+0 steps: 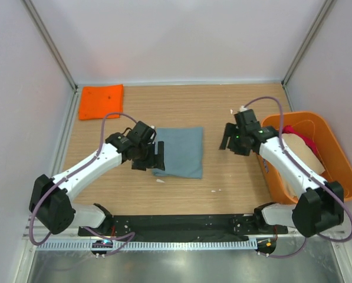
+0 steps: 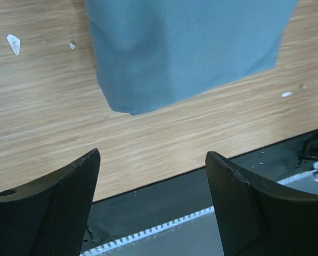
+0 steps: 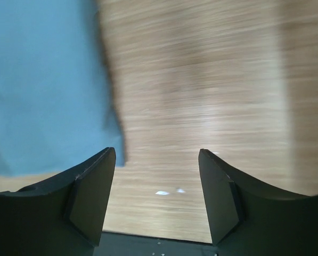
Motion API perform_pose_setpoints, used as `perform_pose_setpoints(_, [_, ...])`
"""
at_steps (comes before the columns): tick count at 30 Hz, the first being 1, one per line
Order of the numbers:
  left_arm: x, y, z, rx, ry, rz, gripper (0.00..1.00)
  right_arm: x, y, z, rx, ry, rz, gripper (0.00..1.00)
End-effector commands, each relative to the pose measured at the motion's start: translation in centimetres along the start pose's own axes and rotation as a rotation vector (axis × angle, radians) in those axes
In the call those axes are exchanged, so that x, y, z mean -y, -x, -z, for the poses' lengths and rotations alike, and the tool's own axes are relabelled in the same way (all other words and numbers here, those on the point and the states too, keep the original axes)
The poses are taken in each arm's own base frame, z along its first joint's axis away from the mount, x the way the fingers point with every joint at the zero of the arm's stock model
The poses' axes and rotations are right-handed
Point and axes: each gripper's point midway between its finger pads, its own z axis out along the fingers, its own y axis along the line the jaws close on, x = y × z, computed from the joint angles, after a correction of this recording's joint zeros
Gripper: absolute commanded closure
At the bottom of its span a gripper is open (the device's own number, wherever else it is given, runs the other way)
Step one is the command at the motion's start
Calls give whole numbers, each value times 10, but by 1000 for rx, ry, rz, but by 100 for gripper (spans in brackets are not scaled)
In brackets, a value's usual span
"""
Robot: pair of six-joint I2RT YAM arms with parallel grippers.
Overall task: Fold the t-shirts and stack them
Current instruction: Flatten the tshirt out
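A folded grey-blue t-shirt (image 1: 180, 151) lies flat on the table's middle; it also shows in the left wrist view (image 2: 185, 48) and the right wrist view (image 3: 47, 85). A folded orange t-shirt (image 1: 101, 101) lies at the far left. A beige t-shirt (image 1: 298, 154) and a red one (image 1: 299, 134) lie in the orange tub (image 1: 344, 165). My left gripper (image 1: 151, 157) is open and empty at the blue shirt's left edge. My right gripper (image 1: 230, 140) is open and empty, right of the blue shirt, apart from it.
The orange tub stands at the right edge beside my right arm. A black strip (image 1: 176, 224) runs along the table's near edge. Small white scraps (image 1: 214, 190) lie on the wood. White walls close in the table on three sides.
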Motion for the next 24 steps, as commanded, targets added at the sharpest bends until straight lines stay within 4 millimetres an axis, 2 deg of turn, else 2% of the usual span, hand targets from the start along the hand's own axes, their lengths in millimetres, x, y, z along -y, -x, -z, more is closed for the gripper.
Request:
perform_pose_setpoints(1, [-7, 3, -24, 21, 12, -69, 23, -62, -1, -12, -2, 218, 77, 30])
perform_pose_setpoints(2, [-7, -1, -32, -5, 6, -69, 28, -66, -6, -18, -18, 235, 75, 30])
perform_pose_setpoints(3, [-9, -5, -37, -20, 9, -66, 32, -78, -10, -24, -37, 280, 86, 30])
perform_pose_setpoints(6, [-11, -6, -48, -38, 23, -64, 27, -95, -23, -41, -95, 338, 98, 31])
perform_pose_setpoints(8, [-12, -4, -53, -41, 34, -68, 24, -99, -34, -52, -125, 341, 104, 33])
perform_pose_setpoints(12, [-18, 2, -61, -34, 75, -80, 24, -108, -55, -74, -196, 354, 103, 38])
perform_pose_setpoints(14, [-20, 4, -63, -33, 93, -85, 26, -112, -66, -78, -219, 364, 102, 39])
perform_pose_setpoints(20, [-25, 4, -77, -63, 125, -100, 45, -107, -76, -98, -233, 329, 92, 53])
perform_pose_setpoints(22, [-23, 6, -80, -72, 125, -107, 55, -103, -77, -99, -228, 314, 98, 55])
perform_pose_setpoints(24, [-21, 8, -80, -71, 121, -107, 67, -99, -77, -99, -220, 304, 112, 61])
